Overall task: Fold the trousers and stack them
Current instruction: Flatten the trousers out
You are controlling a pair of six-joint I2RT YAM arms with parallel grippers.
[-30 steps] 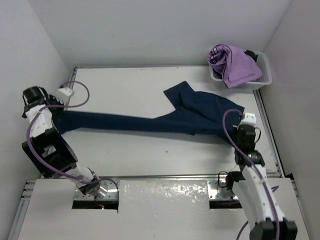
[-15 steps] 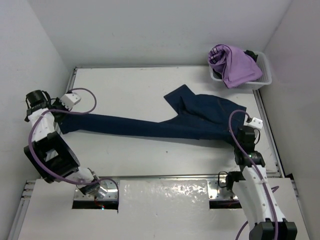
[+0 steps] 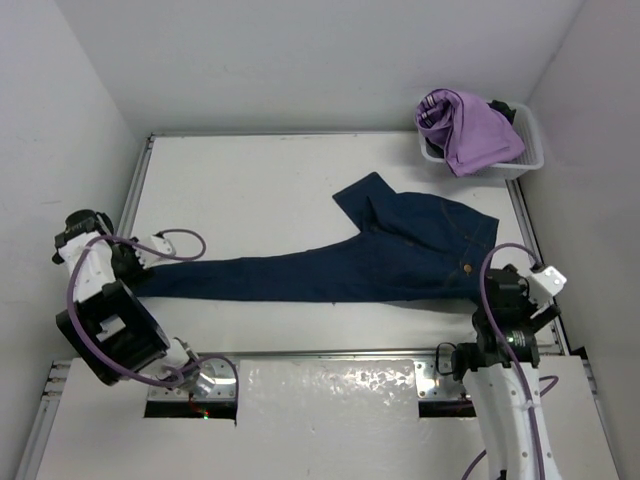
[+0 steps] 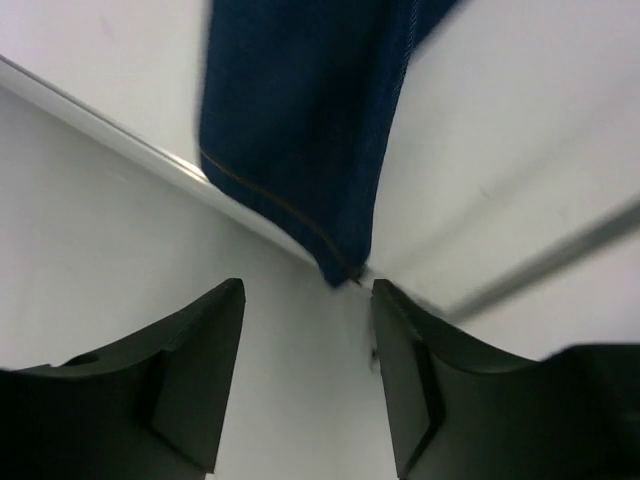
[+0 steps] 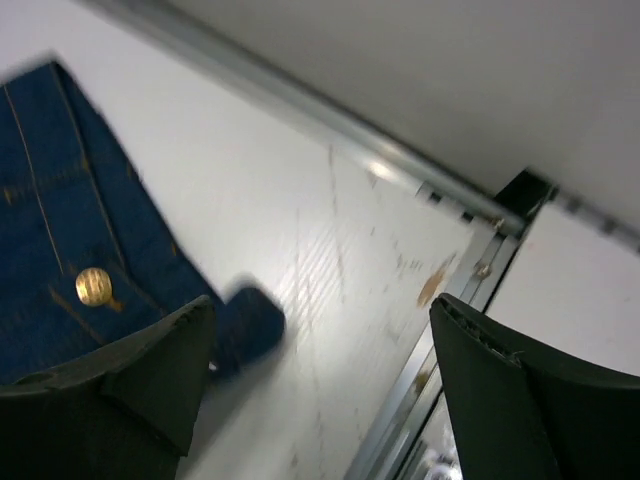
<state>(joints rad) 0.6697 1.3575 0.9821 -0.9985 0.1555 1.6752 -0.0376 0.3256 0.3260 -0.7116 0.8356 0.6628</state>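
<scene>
The dark navy trousers lie flat across the table, one long leg running left and the other folded back toward the far side. My left gripper sits at the leg's hem. In the left wrist view it is open, with the hem's corner just beyond the fingertips and nothing between them. My right gripper is at the waist end. In the right wrist view it is open over bare table, with the waistband and its brass button beside one finger.
A white basket at the far right corner holds a lilac garment. Metal rails border the table at the left and the right. White walls stand close on both sides.
Both grippers have gone from shut to open and let the trousers go. Both arms came toward the near edge, and the trousers now lie nearer and flatter.
</scene>
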